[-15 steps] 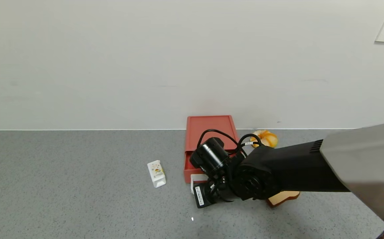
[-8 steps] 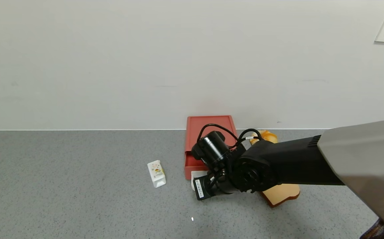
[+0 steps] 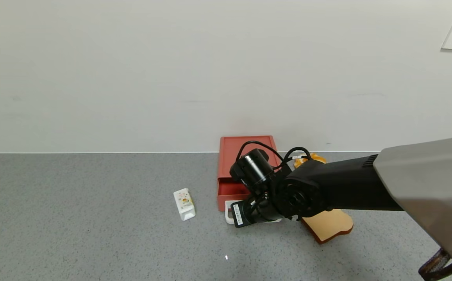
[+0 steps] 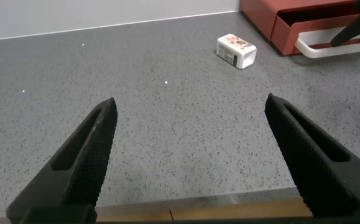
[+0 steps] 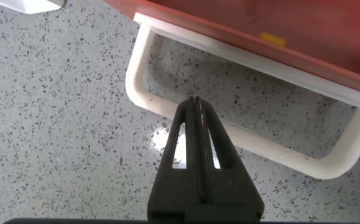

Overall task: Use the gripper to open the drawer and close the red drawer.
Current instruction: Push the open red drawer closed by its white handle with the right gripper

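One gripper (image 5: 194, 118), the right, jaws clenched empty at handle (image 5: 167, 109); drawer (image 3: 238, 183) part-open, closing push judged next.

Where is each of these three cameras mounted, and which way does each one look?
Head view: from the robot's head, forward and down at the grey counter and wall; the right arm reaches over the red drawer.
Left wrist view: from the left arm's wrist, across the counter; the open left gripper frames it.
Right wrist view: from the right arm's wrist, straight down; the shut right gripper points into the white loop handle.
Shared: all three show the drawer's handle; head and left wrist views share the small white carton.
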Robot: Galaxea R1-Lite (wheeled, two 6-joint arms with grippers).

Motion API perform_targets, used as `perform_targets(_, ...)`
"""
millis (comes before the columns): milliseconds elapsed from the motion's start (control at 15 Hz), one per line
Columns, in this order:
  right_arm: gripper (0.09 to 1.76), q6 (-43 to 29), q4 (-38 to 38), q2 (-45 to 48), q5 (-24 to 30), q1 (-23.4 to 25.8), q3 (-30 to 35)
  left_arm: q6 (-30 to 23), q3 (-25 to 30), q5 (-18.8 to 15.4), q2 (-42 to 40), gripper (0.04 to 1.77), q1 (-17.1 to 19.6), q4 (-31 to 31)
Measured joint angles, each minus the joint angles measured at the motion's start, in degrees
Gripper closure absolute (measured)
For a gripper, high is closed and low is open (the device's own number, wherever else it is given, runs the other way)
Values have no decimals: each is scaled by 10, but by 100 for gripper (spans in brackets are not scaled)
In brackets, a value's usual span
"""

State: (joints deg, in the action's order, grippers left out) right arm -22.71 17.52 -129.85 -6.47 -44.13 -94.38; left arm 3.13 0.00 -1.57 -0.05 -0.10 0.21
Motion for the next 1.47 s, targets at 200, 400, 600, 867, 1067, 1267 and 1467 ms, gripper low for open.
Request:
perform_targets(200,173,4,1,11,0,-3,3,0,0,0,0,9,0,0)
perform_targets(400,173,45,2,27,14,-4,11,0,0,0,0,9,0,0)
perform_targets(600,173,130,2,48,86,1,36,0,0,0,0,9,0,0)
perform_targets(867,173,177,8,56,103,0,50,0,0,1,0,9,0,0)
perform_targets(1067,173,195,9,49,103,-2,53,0,0,1,0,9,0,0)
perform_targets(1267,173,209,8,36,103,-3,52,0,0,1,0,9,0,0)
perform_targets(1467,173,210,8,20,103,-4,48,0,0,1,0,9,0,0)
